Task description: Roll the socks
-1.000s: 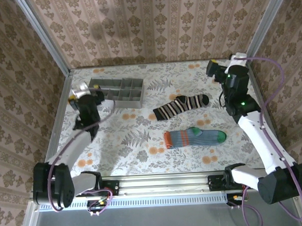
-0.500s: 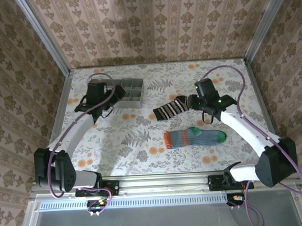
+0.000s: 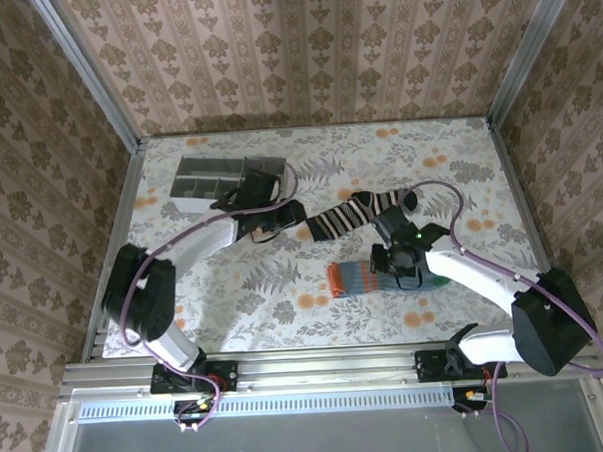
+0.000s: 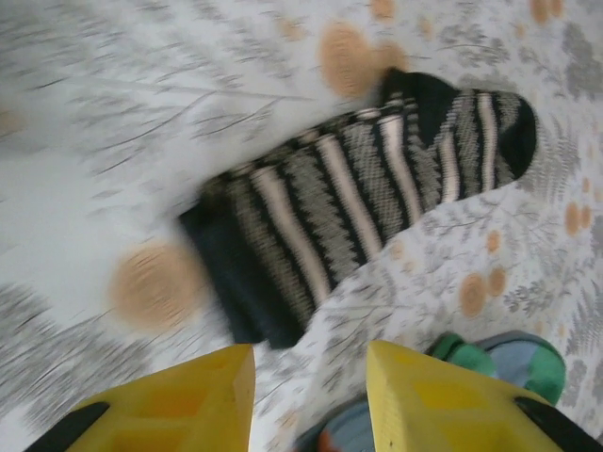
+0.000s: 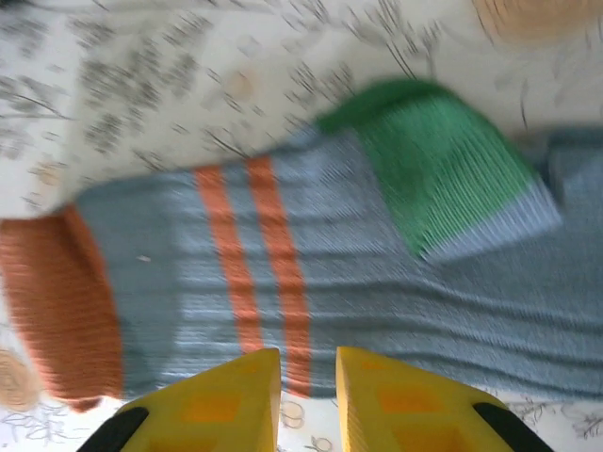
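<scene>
The black-and-cream striped sock (image 3: 356,212) lies flat and slanted at mid-table. My left gripper (image 3: 286,219) hovers just by its dark cuff end. In the left wrist view that sock (image 4: 358,198) lies ahead of my left gripper (image 4: 309,377), whose jaws stand partly apart with nothing between them. The teal-grey sock (image 3: 356,280) lies flat nearer the front, orange cuff to the left. My right gripper (image 3: 393,267) is over its middle. In the right wrist view the teal-grey sock (image 5: 330,282) lies just beyond my right gripper (image 5: 308,377), whose jaws show a narrow empty gap.
A grey compartment tray (image 3: 224,179) stands at the back left, just behind my left arm. Patterned walls close in the table on three sides. The green toe (image 4: 480,363) of the teal-grey sock shows at the lower right of the left wrist view.
Both arms have swung in from the table's back corners to the socks, the left to the striped sock's cuff, the right over the teal-grey sock. Both pairs of jaws have narrowed.
</scene>
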Controlling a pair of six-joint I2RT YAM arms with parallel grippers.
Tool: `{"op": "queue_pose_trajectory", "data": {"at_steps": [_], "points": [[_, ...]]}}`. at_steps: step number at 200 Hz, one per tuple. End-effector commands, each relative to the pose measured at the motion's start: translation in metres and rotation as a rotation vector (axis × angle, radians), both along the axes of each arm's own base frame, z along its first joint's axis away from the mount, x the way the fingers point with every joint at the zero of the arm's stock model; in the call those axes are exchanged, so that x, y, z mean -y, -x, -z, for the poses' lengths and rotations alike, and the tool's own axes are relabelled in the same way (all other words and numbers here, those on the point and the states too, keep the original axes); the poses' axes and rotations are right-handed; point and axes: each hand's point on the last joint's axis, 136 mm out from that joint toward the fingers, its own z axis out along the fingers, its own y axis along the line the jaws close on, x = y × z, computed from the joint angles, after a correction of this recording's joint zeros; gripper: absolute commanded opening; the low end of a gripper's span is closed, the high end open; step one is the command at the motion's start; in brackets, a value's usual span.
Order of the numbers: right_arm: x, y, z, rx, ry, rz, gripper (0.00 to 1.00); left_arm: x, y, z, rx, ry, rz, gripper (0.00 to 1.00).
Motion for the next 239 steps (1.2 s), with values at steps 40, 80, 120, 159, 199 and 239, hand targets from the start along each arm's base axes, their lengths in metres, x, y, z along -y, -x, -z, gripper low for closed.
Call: {"op": "queue_pose_trajectory", "data": {"at_steps": [40,80,120,159,199,239], "points": [[0.017,-0.027,0.024,0.002,-0.055,0.170,0.24,0.069,-0.019,0.031,0.000,-0.032,0.202,0.32],[0.043,-0.026,0.048,-0.106,-0.014,0.204,0.21,0.065,-0.022,0.077,-0.075,-0.113,0.183,0.26],[0.057,-0.039,0.039,-0.128,0.086,0.215,0.22,0.022,-0.003,0.103,-0.160,-0.150,0.046,0.23],[0.064,-0.060,0.034,-0.138,0.093,0.212,0.25,-0.026,0.029,0.114,-0.254,-0.114,-0.147,0.19],[0.060,-0.089,0.004,-0.050,0.077,0.157,0.30,-0.060,0.067,0.125,-0.334,-0.045,-0.384,0.16],[0.012,-0.105,-0.041,0.104,0.081,-0.002,0.35,-0.068,0.078,0.114,-0.335,0.026,-0.468,0.16]]}}
